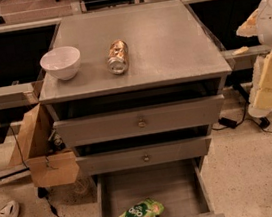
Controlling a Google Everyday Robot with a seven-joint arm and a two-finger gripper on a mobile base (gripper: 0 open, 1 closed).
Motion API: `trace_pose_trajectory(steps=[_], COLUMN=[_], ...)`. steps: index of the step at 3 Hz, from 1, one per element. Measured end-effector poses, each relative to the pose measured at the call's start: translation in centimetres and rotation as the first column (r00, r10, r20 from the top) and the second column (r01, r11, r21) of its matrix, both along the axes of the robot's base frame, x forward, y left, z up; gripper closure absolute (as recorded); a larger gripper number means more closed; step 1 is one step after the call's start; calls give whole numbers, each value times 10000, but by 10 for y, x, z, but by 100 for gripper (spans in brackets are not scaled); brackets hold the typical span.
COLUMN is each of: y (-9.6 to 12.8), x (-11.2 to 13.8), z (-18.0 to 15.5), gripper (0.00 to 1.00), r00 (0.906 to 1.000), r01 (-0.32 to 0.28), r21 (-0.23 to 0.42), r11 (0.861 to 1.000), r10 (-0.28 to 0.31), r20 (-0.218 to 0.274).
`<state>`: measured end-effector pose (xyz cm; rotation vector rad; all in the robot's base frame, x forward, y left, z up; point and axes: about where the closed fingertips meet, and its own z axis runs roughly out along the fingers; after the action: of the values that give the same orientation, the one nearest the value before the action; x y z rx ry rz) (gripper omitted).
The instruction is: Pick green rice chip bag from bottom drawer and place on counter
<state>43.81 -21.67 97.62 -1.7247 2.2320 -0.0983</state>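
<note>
The green rice chip bag (140, 214) lies flat on the floor of the open bottom drawer (151, 184), close to its front rim and a little left of centre. The counter (167, 40) is the grey top of the drawer cabinet. My arm and gripper (269, 81) show as white and pale-yellow parts at the right edge of the view. They stand beside the cabinet's right side above counter height, well away from the bag and holding nothing that I can see.
A white bowl (61, 62) stands on the counter's front left. A brown-gold can (117, 56) lies on its side next to it. Two upper drawer fronts with brass knobs (141, 123) stand slightly open. A cardboard box (44, 153) and cables lie left of the cabinet.
</note>
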Motion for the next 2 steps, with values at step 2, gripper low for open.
trace_pose_trajectory(steps=[2], y=[1], x=[-1], z=[-2], gripper=[0], r00=[9999], r01=[-117], r21=[477], r11=[9988], r10=[114], r20=[85])
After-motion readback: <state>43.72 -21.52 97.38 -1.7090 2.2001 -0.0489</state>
